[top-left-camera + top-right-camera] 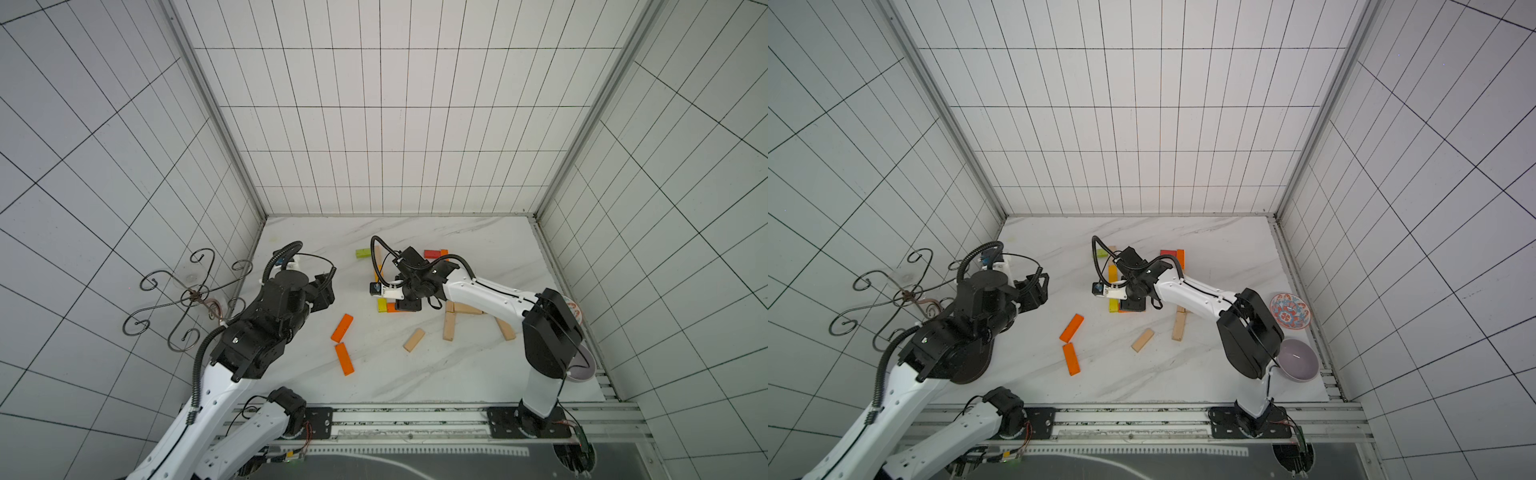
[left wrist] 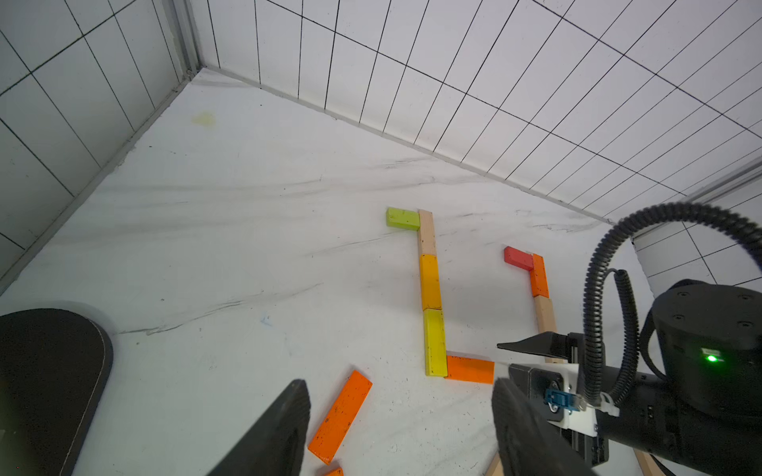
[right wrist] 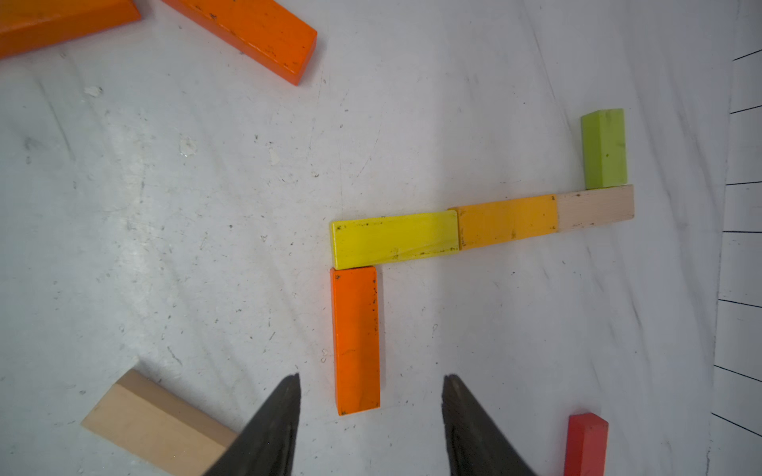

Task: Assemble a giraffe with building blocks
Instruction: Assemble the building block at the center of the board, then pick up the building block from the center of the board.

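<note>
Crosswise, orange block [image 3: 356,338] (off yellow block [image 3: 393,239])

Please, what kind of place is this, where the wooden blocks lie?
Probably a robot test cell in a laboratory, not a home: white walls ruled with a black grid enclose a marble-pattern tabletop, and the left arm and right arm stand on a metal rail at its front edge.

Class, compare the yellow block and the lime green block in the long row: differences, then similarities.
The yellow block lies in line with the row; the green block juts out sideways at one end. The yellow block touches the amber block and an orange block; the green block touches only the plain wooden block. Both lie on the table.
</note>
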